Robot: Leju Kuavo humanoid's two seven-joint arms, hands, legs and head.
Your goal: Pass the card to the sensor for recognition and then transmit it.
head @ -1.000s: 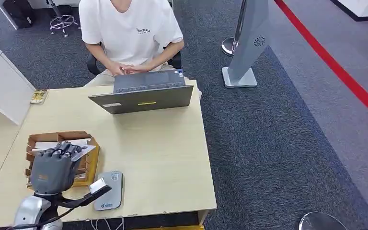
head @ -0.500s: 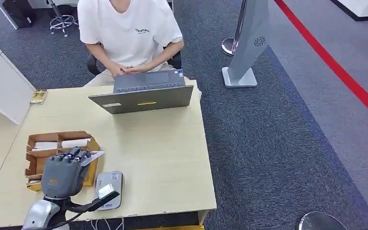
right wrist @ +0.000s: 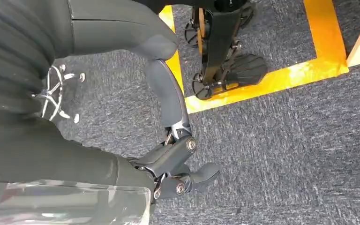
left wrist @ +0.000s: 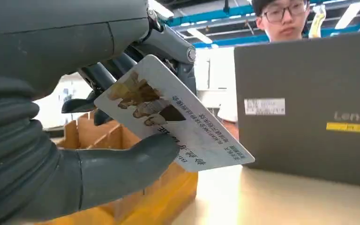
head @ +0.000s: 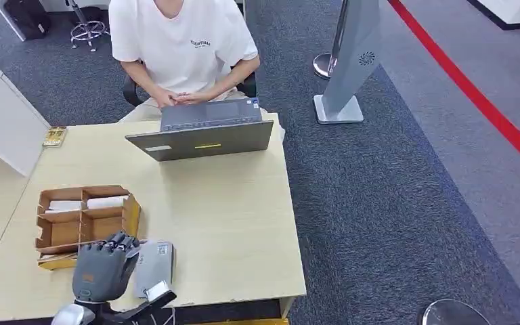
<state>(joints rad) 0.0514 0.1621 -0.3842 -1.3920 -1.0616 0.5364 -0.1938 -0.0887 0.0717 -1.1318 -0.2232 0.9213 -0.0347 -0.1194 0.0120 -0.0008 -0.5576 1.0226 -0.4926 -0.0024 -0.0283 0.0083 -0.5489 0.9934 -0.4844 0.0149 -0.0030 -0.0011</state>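
Fingers (left wrist: 136, 164) of the left hand (head: 101, 265) pinch the card (left wrist: 173, 117) beside the sensor (head: 154, 265), brown organizer (head: 84, 220) alongside.

I take this for an office or reception-style workspace. A light wood desk (head: 230, 217) sits on grey-blue carpet (head: 393, 203), and at twelve o'clock a person (head: 183, 47) sits at a grey laptop (head: 203, 135). At one o'clock stands a grey kiosk pillar (head: 352, 61) beside a stanchion base (head: 325, 66); a red barrier belt (head: 474, 95) runs toward two o'clock. A rolling chair base (head: 88, 30) shows at eleven o'clock.
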